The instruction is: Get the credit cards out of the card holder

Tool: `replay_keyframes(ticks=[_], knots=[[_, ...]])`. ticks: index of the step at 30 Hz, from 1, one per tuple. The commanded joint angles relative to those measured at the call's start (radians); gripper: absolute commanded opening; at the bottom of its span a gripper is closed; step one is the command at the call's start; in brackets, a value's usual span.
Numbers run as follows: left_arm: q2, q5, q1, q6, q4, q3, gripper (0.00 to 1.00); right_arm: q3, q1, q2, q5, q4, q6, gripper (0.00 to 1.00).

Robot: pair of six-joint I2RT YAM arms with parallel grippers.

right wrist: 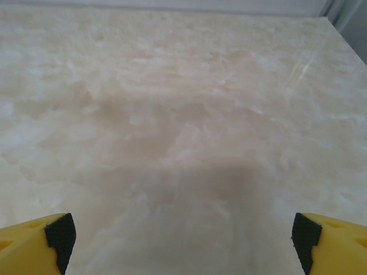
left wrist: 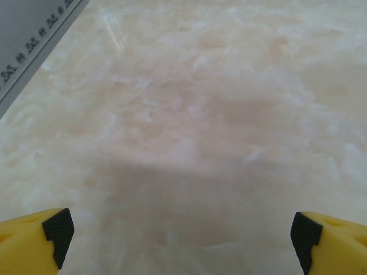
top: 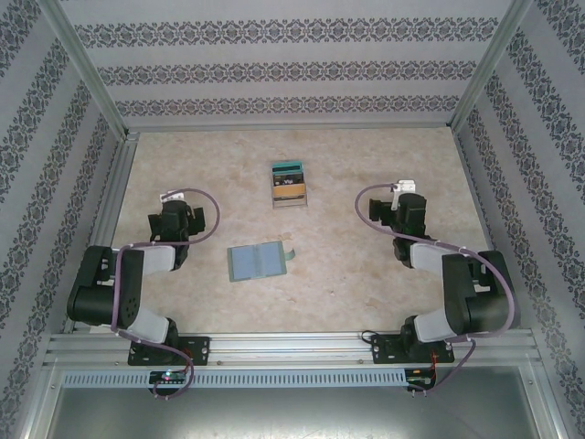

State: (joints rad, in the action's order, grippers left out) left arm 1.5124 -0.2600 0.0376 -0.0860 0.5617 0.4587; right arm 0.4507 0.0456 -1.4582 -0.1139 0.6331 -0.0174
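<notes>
The card holder (top: 257,262) lies opened flat near the middle of the table, its pale teal inside facing up and its small tab (top: 291,253) at the right. The credit cards (top: 289,182), teal, black and orange-brown, stand in a clear upright stand farther back. My left gripper (top: 176,208) hovers to the left of the card holder, apart from it. On the other side, my right gripper (top: 409,203) sits well to the right. In the wrist views the left gripper (left wrist: 183,240) and right gripper (right wrist: 182,240) are both open over bare tabletop, nothing between the yellow fingers.
The clear stand (top: 291,199) sits at the centre back. Patterned walls and metal frame rails (top: 105,215) enclose the marble-look tabletop (top: 347,274). A rail edge (left wrist: 34,48) shows at the upper left of the left wrist view.
</notes>
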Motion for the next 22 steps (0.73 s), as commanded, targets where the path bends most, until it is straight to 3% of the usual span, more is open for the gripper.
replay_keyframes(ticks=[1, 2, 3, 4, 5, 7, 22], knots=[[0.024, 0.154, -0.013, 0.06, 0.234, -0.039, 0.99, -0.067, -0.029, -0.053, 0.093, 0.269, -0.006, 0.98], [0.062, 0.168, -0.015, 0.071, 0.341, -0.07, 0.99, -0.067, -0.029, -0.047, 0.1, 0.258, -0.003, 0.98], [0.062, 0.173, -0.017, 0.068, 0.346, -0.066, 0.99, -0.06, -0.029, -0.036, 0.103, 0.224, -0.001, 0.98], [0.037, 0.183, -0.022, 0.061, 0.251, -0.047, 0.99, -0.065, -0.029, -0.047, 0.104, 0.253, -0.001, 0.98], [0.059, 0.183, -0.024, 0.066, 0.32, -0.064, 0.99, -0.065, -0.029, -0.048, 0.104, 0.254, -0.002, 0.98], [0.041, 0.186, -0.024, 0.062, 0.264, -0.05, 0.99, -0.06, -0.029, -0.047, 0.099, 0.243, -0.001, 0.98], [0.048, 0.195, -0.024, 0.069, 0.283, -0.052, 0.99, -0.06, -0.029, -0.044, 0.096, 0.24, -0.001, 0.98]])
